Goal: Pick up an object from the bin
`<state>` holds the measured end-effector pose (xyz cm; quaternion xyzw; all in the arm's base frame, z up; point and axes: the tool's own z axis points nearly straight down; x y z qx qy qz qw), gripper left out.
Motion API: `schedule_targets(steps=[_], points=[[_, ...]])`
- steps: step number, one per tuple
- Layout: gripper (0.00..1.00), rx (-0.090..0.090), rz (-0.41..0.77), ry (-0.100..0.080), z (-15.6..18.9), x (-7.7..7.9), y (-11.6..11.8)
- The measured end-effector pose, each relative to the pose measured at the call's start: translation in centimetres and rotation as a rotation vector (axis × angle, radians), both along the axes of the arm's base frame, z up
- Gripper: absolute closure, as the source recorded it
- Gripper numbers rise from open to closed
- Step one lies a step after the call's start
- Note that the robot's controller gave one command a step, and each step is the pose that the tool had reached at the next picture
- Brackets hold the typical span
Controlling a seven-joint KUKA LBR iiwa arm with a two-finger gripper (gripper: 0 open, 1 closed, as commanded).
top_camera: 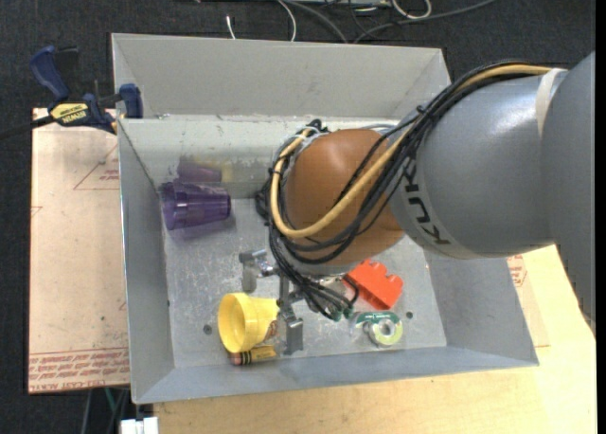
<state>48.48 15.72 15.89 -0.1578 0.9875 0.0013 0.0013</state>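
Observation:
My gripper (272,299) is low in the front middle of the bin, under the orange wrist cover. Its two grey fingers stand apart, open: one fingertip (252,269) is toward the back left and the other (291,330) toward the front. A yellow plastic cup (241,320) lies on its side just to the front left, its closed end close to the gap between the fingers. I cannot tell whether the closed end touches them. A short brown and yellow crayon-like stick (252,357) lies on the floor right in front of the cup.
A red-orange plastic block (377,284) lies right of the gripper, and a green and white ring-shaped piece (383,330) in front of it. A purple translucent cup (194,207) lies on its side at the back left. The arm and its cables cover the bin's middle and right.

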Motion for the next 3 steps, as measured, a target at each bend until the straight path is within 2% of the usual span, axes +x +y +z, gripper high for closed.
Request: schedule_targets(steps=[1,2,3], points=[[0.00,0.000,0.272,0.000,-0.9,-0.1,0.8],[0.00,0.009,0.065,-0.027,-5.8,1.2,0.7],[1.00,0.005,0.593,-0.021,-8.2,2.1,1.6]])
